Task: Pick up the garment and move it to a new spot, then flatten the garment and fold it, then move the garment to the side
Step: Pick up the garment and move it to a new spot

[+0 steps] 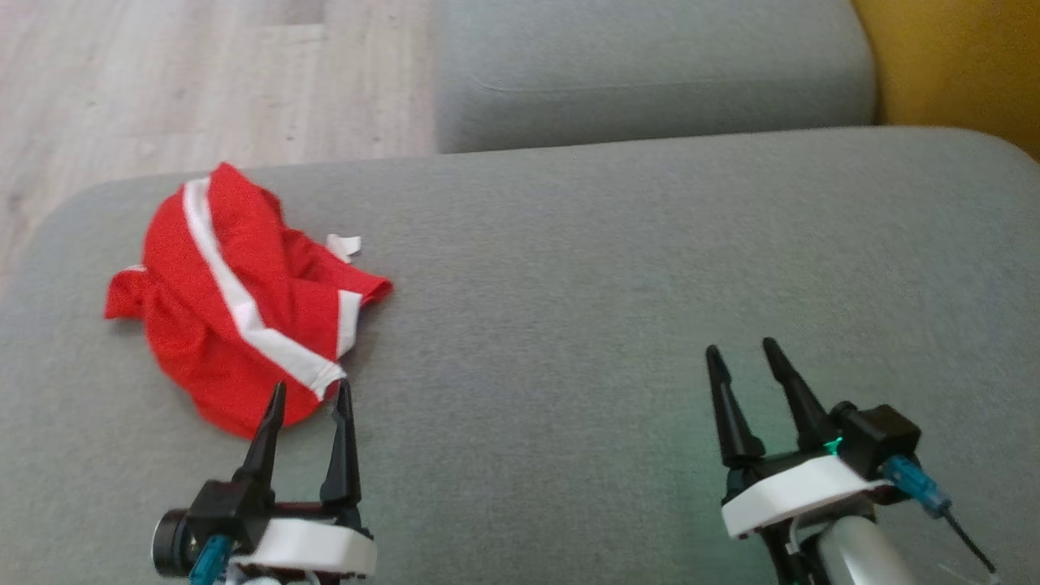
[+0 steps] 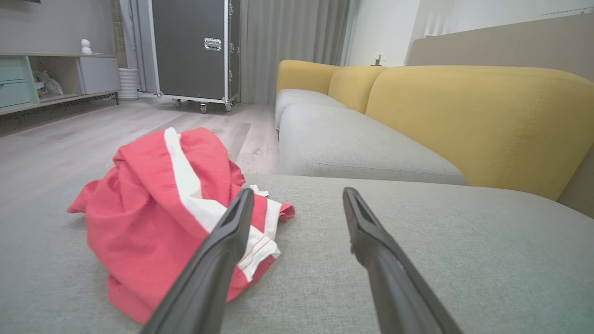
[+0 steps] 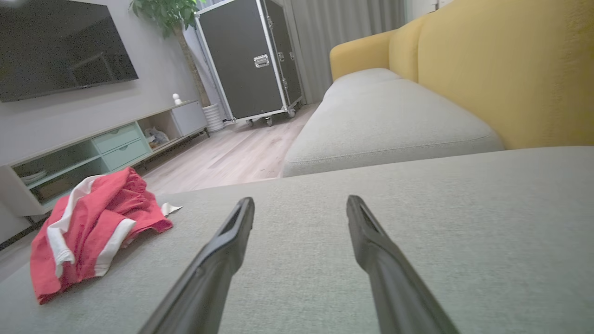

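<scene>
A red garment (image 1: 236,309) with white stripes lies crumpled on the left part of a grey sofa cushion (image 1: 609,268). My left gripper (image 1: 311,393) stands open just in front of its near edge, its fingertips at the hem with nothing between them. In the left wrist view the garment (image 2: 153,218) lies ahead and to the left of the open left gripper (image 2: 297,195). My right gripper (image 1: 741,351) is open over bare cushion, far to the right of the cloth. The right wrist view shows the garment (image 3: 88,232) at lower left, well away from that gripper (image 3: 300,200).
A second grey cushion (image 1: 650,73) lies beyond, with a yellow sofa back (image 1: 959,65) to the right. Wooden floor (image 1: 162,81) runs past the cushion's left and far edges. A black wheeled case (image 2: 195,51) and a low TV cabinet (image 3: 106,148) stand across the room.
</scene>
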You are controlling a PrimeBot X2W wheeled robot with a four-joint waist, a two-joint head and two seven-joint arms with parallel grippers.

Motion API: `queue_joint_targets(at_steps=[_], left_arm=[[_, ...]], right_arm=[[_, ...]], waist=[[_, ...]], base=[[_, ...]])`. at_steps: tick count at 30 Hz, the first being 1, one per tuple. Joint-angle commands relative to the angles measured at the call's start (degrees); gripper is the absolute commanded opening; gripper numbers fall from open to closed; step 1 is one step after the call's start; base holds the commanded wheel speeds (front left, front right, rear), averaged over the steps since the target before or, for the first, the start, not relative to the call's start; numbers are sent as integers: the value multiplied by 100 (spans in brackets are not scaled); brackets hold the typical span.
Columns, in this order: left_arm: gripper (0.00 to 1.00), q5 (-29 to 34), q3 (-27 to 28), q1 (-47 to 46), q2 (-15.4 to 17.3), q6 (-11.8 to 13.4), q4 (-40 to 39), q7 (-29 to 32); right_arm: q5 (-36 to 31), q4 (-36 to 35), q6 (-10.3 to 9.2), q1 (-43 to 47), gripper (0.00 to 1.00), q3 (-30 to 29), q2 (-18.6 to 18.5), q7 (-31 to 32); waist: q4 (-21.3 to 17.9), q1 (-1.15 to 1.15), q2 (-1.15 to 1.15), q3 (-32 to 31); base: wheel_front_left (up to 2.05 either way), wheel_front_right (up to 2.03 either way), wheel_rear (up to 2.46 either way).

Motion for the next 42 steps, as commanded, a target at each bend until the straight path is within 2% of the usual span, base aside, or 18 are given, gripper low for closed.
queue_joint_targets(at_steps=[1, 15, 22, 29, 33, 37, 42], left_arm=[[100, 53, 245, -57, -9, 41, -179, -70], [100, 227, 544, 304, -9, -59, -203, -70], [100, 318, 690, 378, -9, -47, -216, -70], [100, 393, 783, 357, -6, -112, -219, -70], [100, 530, 827, 200, 117, -147, -219, -70], [100, 594, 751, -361, 455, -330, 67, -15], [100, 530, 521, -1586, 945, -495, 612, 594]], right_arm=[[47, -159, -4, -165, 100, 217, -30, -62], [380, -71, -4, 68, 100, 673, -30, -62], [479, -82, -4, 137, 100, 787, -30, -62], [493, -70, -4, 109, 100, 857, -30, -62], [499, -78, -4, 74, 100, 861, -30, -62], [423, -108, -4, -7, 100, 829, -30, -62], [180, -160, -4, -282, 100, 821, -30, -62]], waist=[[206, 0, 0, -107], [1234, 0, 0, -446], [1578, 0, 0, -485], [1589, 0, 0, -448], [1504, 0, 0, -377], [1360, 0, 0, -143], [1067, 0, 0, 286]], base=[[0, 0, 0], [0, 0, 0], [0, 0, 0], [0, 0, 0], [0, 0, 0], [0, 0, 0], [0, 0, 0]])
